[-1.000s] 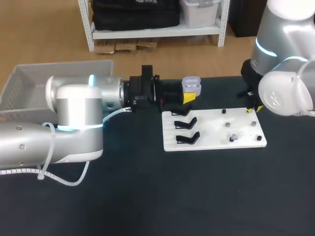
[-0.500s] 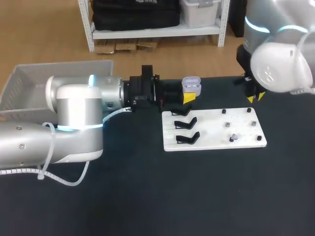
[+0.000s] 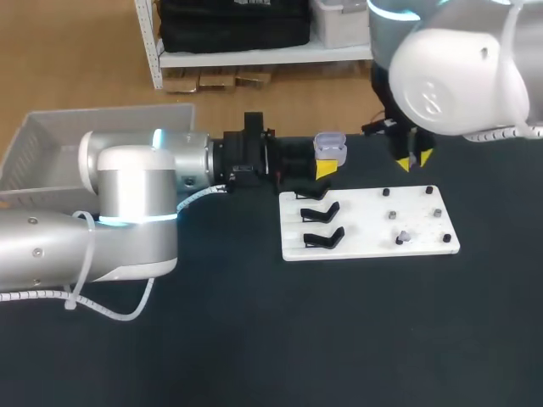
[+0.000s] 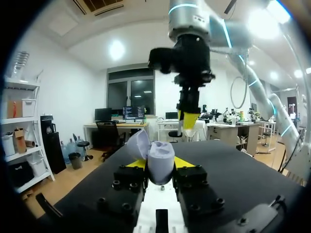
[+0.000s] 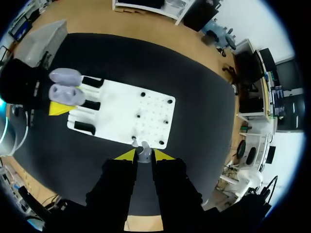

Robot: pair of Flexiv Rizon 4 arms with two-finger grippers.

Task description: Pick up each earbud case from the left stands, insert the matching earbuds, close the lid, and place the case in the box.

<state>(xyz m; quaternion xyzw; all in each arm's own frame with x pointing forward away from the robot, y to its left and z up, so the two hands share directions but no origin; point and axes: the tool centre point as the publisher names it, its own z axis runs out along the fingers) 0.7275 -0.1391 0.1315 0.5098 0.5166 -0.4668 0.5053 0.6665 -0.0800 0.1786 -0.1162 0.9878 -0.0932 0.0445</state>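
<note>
Up in the upper middle of the head view, the left gripper [image 3: 327,168] clamps the open earbud case [image 3: 330,149], lid raised; the case's inside can be seen in the right wrist view. At upper right, the right gripper [image 3: 414,159] hangs near the far edge of the white board [image 3: 365,242]. The small earbud [image 5: 144,151] pinched between its yellow tips shows best in its own wrist view. A second earbud [image 3: 404,237] sits on the board's right part, with black stands [image 3: 322,239] at its left. At upper left, the left arm [image 3: 127,212] partly covers the box [image 3: 51,140].
</note>
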